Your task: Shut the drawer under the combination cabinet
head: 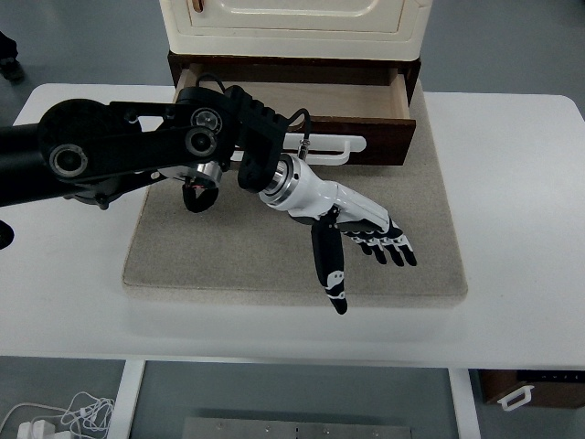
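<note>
— Fingers (pixel 388 245) of the left hand (pixel 361 229) are stretched out and loose, thumb pointing toward the near edge, nothing in them. Agreed?

— Agreed. It hovers over the mat (pixel 228 256), in front of the drawer (pixel 302 114).

— And the drawer?

— Pulled well out from under the cabinet (pixel 294 23), its dark front facing us with the white handle (pixel 334 144) across it. Looks empty inside.

— So which step is this?

— I'd call it the approach; no contact yet. Next the palm or fingertips should meet the drawer front near the handle, then push straight back.

— Any room to work?

— Plenty: the mat ahead of the drawer is bare, and the table (pixel 521 229) to the right is open. The forearm crosses the drawer's left corner, so watch that edge. Right arm isn't visible.
</note>
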You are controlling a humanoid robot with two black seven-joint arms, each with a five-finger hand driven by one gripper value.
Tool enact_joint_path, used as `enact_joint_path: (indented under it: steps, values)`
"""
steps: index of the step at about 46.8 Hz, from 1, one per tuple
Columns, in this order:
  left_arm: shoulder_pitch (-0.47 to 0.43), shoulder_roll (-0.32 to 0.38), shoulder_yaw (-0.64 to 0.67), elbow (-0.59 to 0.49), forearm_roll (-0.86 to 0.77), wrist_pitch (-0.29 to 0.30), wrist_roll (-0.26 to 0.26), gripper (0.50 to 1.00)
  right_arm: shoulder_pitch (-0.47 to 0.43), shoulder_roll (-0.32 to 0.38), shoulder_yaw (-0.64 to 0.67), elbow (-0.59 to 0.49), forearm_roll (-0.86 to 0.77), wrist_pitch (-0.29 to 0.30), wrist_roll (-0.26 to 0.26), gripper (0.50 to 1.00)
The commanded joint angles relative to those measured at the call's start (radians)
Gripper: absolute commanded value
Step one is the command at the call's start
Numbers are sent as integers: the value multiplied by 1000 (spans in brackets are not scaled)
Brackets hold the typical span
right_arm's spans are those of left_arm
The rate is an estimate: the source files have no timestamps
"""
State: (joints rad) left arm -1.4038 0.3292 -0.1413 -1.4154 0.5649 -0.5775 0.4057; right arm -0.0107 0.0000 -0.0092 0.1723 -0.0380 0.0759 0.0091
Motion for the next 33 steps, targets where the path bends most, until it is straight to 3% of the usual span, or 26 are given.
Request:
enact_joint_path:
  steps: [1,12,33]
  values:
    - [-9,10,0,3,0,-21,48,1000,0,0,0,-1,0,-1,0,952]
    - [-15,5,2,56,-2,-33,162,1000,0,0,0,-1,0,1,0,952]
    - [-44,-1,14,138,18,-33,165,1000,0,0,0,-1,0,1,0,952]
